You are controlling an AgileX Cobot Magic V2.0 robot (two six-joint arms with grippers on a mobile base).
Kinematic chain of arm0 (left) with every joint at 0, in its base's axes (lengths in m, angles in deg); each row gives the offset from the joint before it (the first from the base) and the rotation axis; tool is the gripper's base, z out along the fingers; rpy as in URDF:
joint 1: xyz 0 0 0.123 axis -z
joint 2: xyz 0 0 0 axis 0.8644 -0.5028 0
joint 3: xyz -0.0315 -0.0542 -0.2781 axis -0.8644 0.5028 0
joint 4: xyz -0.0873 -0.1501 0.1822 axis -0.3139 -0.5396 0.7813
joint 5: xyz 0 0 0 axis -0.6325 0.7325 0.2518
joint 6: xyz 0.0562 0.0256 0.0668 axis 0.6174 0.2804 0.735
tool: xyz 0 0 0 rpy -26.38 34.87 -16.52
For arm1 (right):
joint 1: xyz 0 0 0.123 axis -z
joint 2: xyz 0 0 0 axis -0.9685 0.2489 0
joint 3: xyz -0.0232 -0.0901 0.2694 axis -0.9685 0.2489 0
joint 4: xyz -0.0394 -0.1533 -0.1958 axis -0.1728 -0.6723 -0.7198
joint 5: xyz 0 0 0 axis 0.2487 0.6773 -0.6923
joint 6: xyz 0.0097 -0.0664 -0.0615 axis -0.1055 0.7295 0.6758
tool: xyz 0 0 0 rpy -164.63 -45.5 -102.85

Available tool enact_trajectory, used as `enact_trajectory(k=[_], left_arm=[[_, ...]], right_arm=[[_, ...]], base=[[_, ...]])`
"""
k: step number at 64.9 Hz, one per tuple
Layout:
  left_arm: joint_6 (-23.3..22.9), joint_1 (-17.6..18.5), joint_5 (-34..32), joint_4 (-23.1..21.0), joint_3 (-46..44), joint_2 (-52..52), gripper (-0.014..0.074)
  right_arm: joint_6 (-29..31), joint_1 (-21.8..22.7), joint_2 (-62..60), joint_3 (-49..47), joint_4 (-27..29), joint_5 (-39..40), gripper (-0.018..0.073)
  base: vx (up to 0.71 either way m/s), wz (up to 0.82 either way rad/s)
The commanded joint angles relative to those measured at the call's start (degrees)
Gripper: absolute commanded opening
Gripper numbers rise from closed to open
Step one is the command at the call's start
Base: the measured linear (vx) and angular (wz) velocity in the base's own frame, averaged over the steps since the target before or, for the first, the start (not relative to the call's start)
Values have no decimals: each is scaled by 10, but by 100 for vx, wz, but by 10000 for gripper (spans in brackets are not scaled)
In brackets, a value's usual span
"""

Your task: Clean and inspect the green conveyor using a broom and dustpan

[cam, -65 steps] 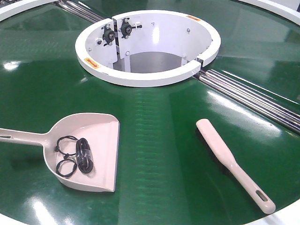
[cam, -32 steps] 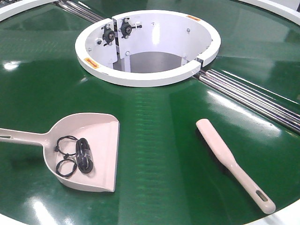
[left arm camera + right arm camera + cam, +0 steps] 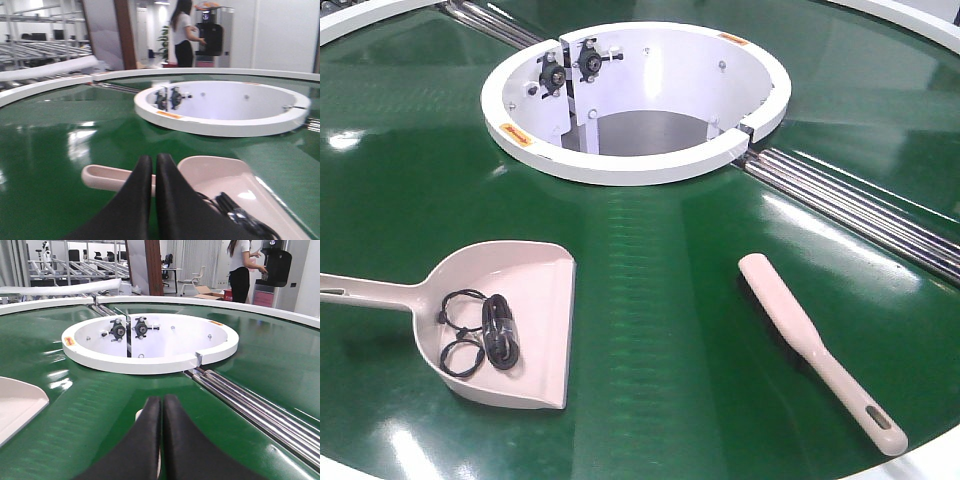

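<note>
**Broom and dustpan lying apart on the belt, both claws closed and empty**

The white ring opening (image 3: 635, 100) is sitting in the green conveyor (image 3: 650, 300), and everything else is lying on the near side of it. The dustpan (image 3: 505, 325) is resting flat, nearer than the ring and to its left, with its handle pointing left and its flat lip facing right. It is carrying a coiled black cable (image 3: 485, 335). The broom (image 3: 815, 350) is lying nearer than the ring and to its right, well apart from the dustpan, its slotted handle end pointing toward the belt's near edge. Metal roller strips (image 3: 850, 210) are running away from the ring's right side.

The left gripper (image 3: 152, 165) is hovering short of the dustpan, its 2 black fingers pressed together and gripping nothing. The right gripper (image 3: 161, 407) is showing the same: fingers touching, nothing between them, facing the ring.
</note>
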Motion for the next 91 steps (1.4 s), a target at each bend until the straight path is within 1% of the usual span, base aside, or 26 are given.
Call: enact_trajectory(k=[1, 8, 56, 59, 65, 74, 79, 84, 87, 91], left_arm=[[-8, -22, -45, -5, 6, 10, -6], [-8, -38, -45, -4, 6, 10, -6], [-8, -38, -45, -4, 6, 8, -6], [-8, -38, -45, -4, 6, 8, -6], [-8, -38, -45, -4, 6, 8, -6], [-8, -38, -45, -4, 6, 8, -6], [-8, -38, -45, -4, 6, 8, -6], [-8, -38, -45, -4, 6, 8, -6], [-8, -38, -45, -4, 6, 8, -6], [-8, -38, -45, -4, 6, 8, -6]], right_arm=[[5, 3, 5, -16, 1, 41, -8], [5, 3, 5, -16, 1, 41, -8], [5, 3, 5, -16, -1, 41, -8], [8, 3, 5, -16, -13, 41, -8], [8, 3, 5, -16, -65, 41, -8], [8, 5, 5, -16, -80, 40, -8], [2, 25, 5, -14, -78, 42, -8], [-11, 62, -5, 10, -79, 70, -8], [-13, 76, -18, 28, -80, 86, -8], [-13, 80, -47, 55, -81, 104, -8]], base=[[0, 0], [0, 0], [0, 0], [0, 0], [0, 0], [0, 0], [0, 0], [0, 0], [0, 0], [0, 0]])
